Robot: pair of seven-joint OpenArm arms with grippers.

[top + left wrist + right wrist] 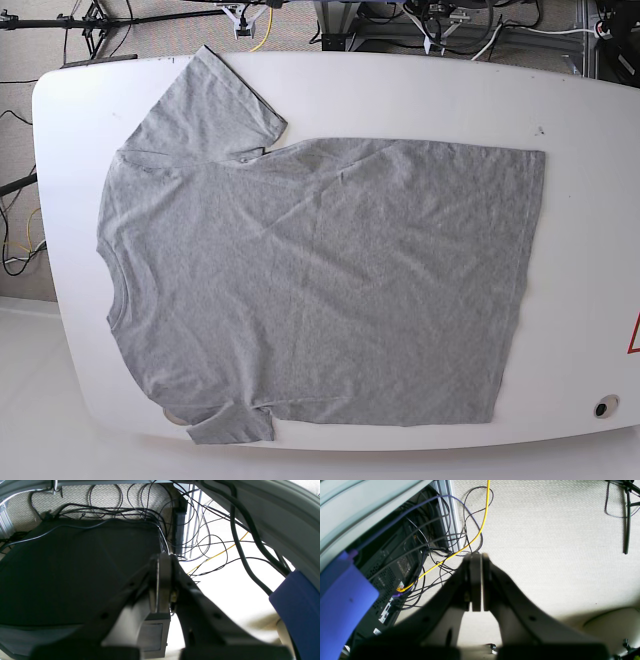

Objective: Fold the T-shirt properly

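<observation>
The heather-grey T-shirt lies flat on the white table, neck to the left and hem to the right. One sleeve spreads out at the top left. The other sleeve lies bunched at the front left edge. Neither arm shows in the base view. My left gripper is shut and empty, hanging off the table over the floor. My right gripper is also shut and empty, above carpet.
Below the left gripper lie a dark mat and tangled black cables. Below the right gripper are a yellow cable, a computer case and beige carpet. A blue pad sits by the frame.
</observation>
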